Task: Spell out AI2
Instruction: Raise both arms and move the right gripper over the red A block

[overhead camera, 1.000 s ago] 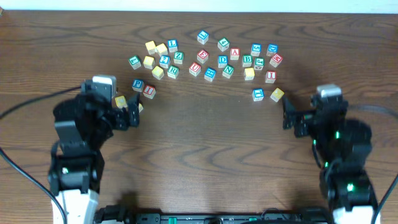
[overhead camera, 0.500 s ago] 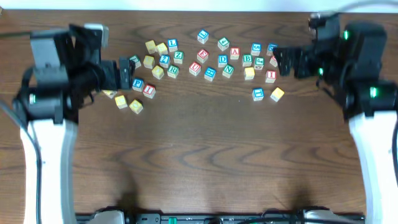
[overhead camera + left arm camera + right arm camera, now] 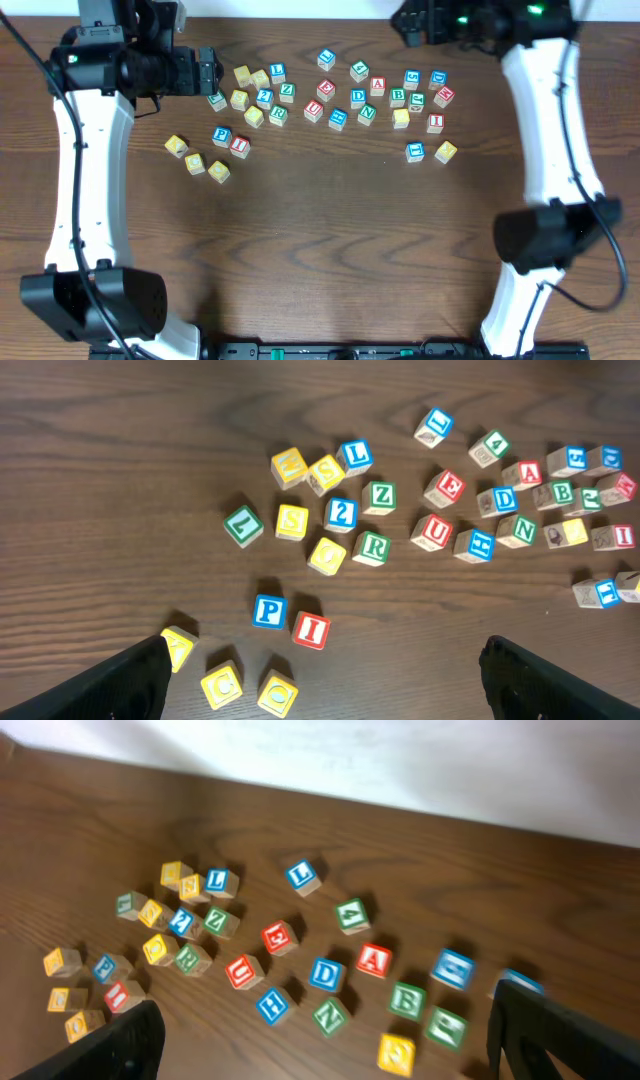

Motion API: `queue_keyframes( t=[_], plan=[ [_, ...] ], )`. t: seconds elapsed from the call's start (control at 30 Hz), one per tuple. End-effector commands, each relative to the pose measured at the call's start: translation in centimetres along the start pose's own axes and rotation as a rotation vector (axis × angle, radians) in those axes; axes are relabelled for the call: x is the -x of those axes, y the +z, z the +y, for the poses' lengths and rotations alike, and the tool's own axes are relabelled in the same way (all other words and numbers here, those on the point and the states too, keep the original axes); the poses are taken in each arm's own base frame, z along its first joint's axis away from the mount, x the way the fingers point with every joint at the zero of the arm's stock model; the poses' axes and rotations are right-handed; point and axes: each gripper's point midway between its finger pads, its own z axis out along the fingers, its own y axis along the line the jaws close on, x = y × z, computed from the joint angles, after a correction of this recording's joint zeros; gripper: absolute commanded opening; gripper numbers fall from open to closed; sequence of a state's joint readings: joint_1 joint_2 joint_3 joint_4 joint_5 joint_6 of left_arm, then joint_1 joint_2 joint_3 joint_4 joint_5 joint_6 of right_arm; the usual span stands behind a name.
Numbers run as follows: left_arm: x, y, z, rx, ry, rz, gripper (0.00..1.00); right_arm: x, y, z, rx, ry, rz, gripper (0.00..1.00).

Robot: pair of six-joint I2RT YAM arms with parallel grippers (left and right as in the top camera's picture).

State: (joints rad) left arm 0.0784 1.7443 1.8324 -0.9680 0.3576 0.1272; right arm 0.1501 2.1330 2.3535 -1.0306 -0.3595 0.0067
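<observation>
The red A cube (image 3: 377, 86) sits in the right cluster at the back of the table. The blue 2 cube (image 3: 264, 97) is in the left cluster. One red I cube (image 3: 239, 145) lies next to a blue P cube, and another red I cube (image 3: 435, 123) is at the right. My left gripper (image 3: 205, 72) is open and empty, raised just left of the left cluster. Its wrist view shows the 2 (image 3: 342, 513), the I (image 3: 311, 629) and the A (image 3: 529, 473). My right gripper (image 3: 408, 20) is open and empty, high over the back edge. Its view shows the A (image 3: 374, 959).
Many other letter cubes lie in both clusters, such as a green Z (image 3: 287, 91) and a blue D (image 3: 358, 97). Three yellow cubes (image 3: 194, 162) lie at the front left. A blue cube (image 3: 415, 152) and a yellow cube (image 3: 446, 151) lie apart at the right.
Both arms have lifted from the front of the table and reached to the back. The grippers now hang over the far side. No cube has moved.
</observation>
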Motion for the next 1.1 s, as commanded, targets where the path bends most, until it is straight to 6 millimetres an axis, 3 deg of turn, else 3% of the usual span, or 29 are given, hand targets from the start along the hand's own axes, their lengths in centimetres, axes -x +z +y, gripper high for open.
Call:
queue_keyframes(
  t=[0.0, 0.1, 0.3, 0.47, 0.6, 0.73, 1.07],
  plan=[
    [0.8, -0.1, 0.0, -0.006, -0.003, -0.015, 0.97, -0.6, 3.9, 0.9, 0.037, -0.021, 0.037, 0.99],
    [0.9, 0.0, 0.1, -0.006, -0.002, -0.018, 0.97, -2.3, 7.2, 0.6, 0.046, -0.014, 0.091, 0.99],
    [0.8, 0.0, 0.1, -0.006, -0.003, -0.018, 0.98, -4.2, 10.5, 0.5, 0.033, -0.025, 0.142, 0.99],
    [0.8, 0.0, 0.1, -0.006, -0.003, -0.017, 0.97, -4.1, 11.2, 0.5, 0.034, -0.011, 0.13, 0.99],
    [0.8, 0.0, 0.1, -0.006, -0.003, -0.017, 0.98, -4.7, 11.7, -0.2, -0.028, -0.007, 0.148, 0.84],
    [0.8, 0.0, 0.1, -0.006, -0.003, -0.017, 0.98, -5.9, 13.1, -1.6, -0.216, 0.009, 0.172, 0.81],
    [0.8, 0.0, 0.1, -0.006, -0.003, -0.017, 0.98, -9.0, 16.4, -1.4, -0.411, 0.03, 0.215, 0.74]
  ],
)
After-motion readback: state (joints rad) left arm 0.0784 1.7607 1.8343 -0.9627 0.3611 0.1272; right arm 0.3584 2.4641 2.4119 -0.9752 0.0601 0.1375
